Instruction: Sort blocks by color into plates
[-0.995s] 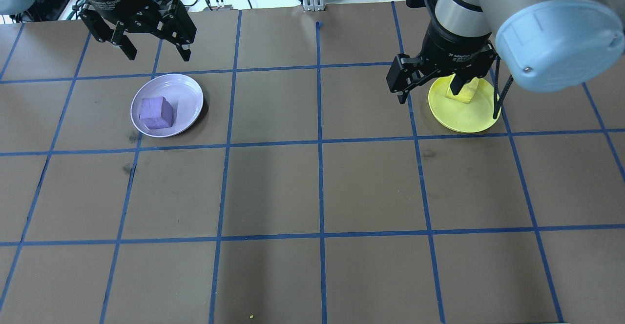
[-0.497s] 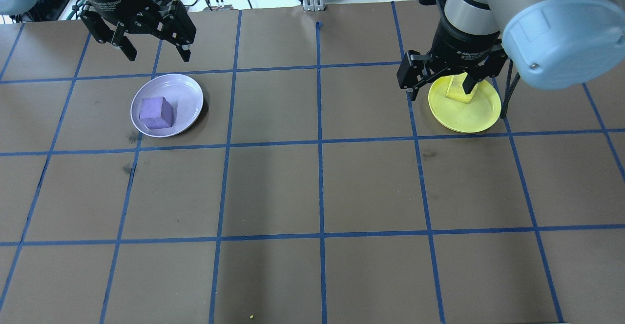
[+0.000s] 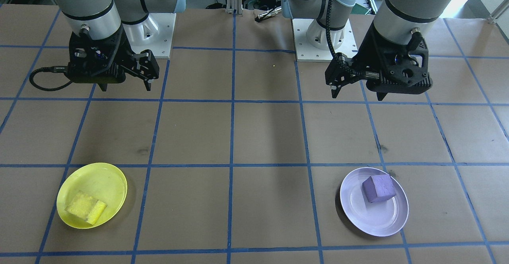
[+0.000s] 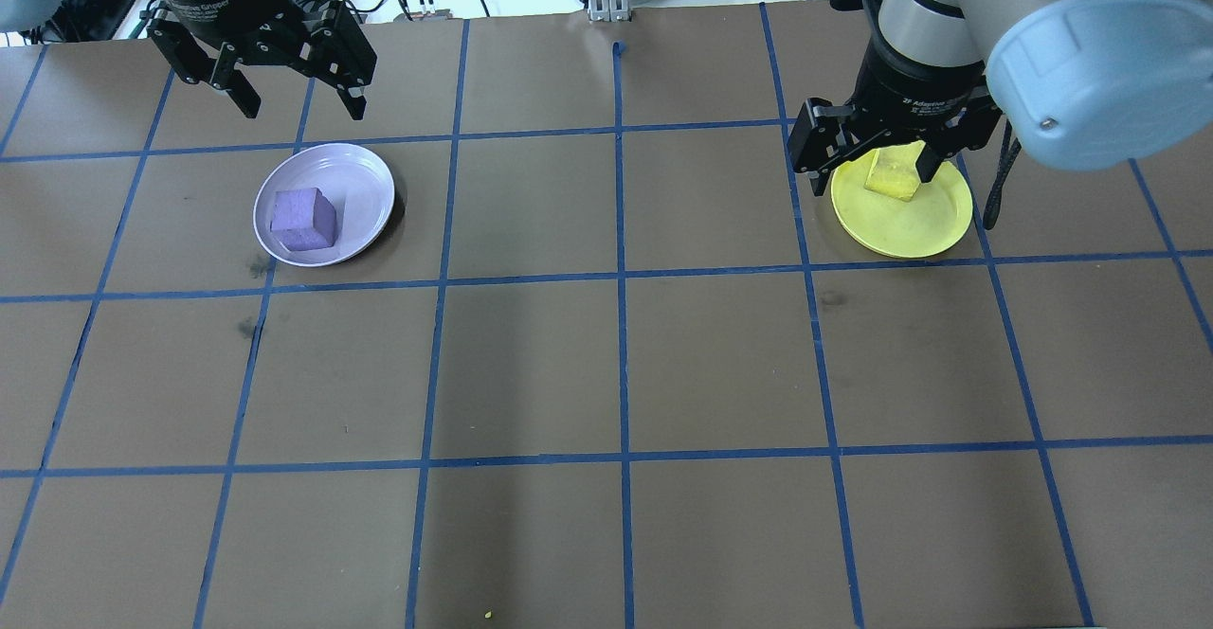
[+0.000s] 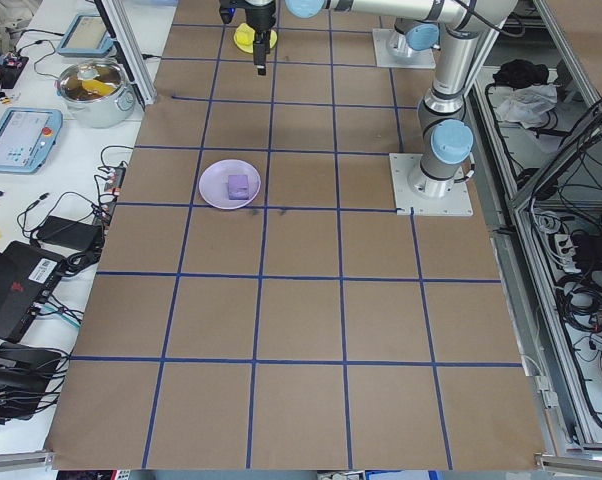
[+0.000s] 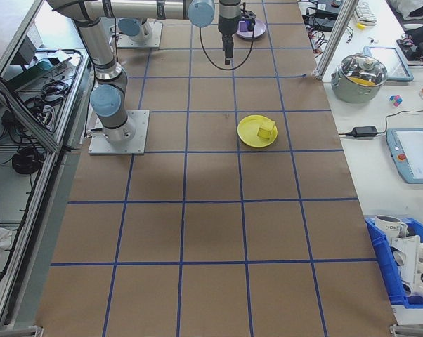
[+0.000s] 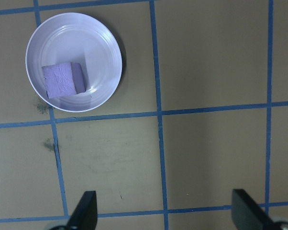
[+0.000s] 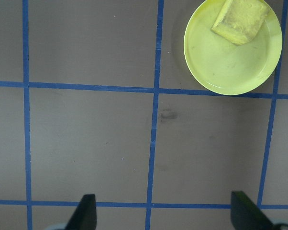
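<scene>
Black left tool [image 4: 294,98] and right tool [image 3: 125,83] both gape wide, empty, touching nothing

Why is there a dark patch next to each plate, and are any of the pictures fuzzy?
Front-facing view: the lavender plate and the yellow plate each cast a thin dark shadow along one edge. Overhead view: the bench strip at the top is bright but still clear. Left wrist view: the purple block looks sharp; nothing is blurry.
</scene>
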`<state>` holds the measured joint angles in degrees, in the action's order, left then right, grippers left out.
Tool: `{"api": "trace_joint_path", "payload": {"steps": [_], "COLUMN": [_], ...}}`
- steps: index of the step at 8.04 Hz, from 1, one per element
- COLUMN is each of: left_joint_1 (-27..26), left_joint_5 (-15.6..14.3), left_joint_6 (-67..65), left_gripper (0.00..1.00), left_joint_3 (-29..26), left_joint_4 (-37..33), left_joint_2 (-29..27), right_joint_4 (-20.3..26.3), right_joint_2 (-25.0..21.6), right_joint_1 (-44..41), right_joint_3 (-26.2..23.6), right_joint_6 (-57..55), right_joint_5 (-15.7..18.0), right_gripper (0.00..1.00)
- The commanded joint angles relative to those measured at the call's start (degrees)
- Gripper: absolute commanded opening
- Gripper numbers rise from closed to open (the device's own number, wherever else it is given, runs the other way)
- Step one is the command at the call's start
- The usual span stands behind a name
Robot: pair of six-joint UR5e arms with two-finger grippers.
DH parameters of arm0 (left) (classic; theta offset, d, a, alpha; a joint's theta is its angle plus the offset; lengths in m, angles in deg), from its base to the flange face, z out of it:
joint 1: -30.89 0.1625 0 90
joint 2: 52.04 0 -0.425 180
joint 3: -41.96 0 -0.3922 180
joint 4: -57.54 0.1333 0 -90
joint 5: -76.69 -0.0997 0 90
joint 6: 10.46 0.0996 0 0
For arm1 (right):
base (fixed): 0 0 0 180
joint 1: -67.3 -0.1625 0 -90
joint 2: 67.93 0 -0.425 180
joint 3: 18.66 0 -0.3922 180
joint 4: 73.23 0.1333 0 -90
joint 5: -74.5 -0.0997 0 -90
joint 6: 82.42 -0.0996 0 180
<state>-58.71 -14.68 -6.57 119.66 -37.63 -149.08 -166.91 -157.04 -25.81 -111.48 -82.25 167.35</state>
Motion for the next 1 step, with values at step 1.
{"api": "trace_joint_path", "payload": {"steps": [1], "left_joint_1": [0.04], "left_joint_5": [-0.20], "left_joint_6": [0.42], "left_gripper": [1.00], "left_joint_3": [0.17], "left_joint_4": [0.07], "left_joint_2": [-0.34], "right_joint_4": [0.33], "right_joint_2": [0.00], "right_joint_1": [-0.05], "right_joint_3": [-0.25], "right_joint_6": [-0.08], "right_joint_5": [0.13], "right_gripper": [1.00]}}
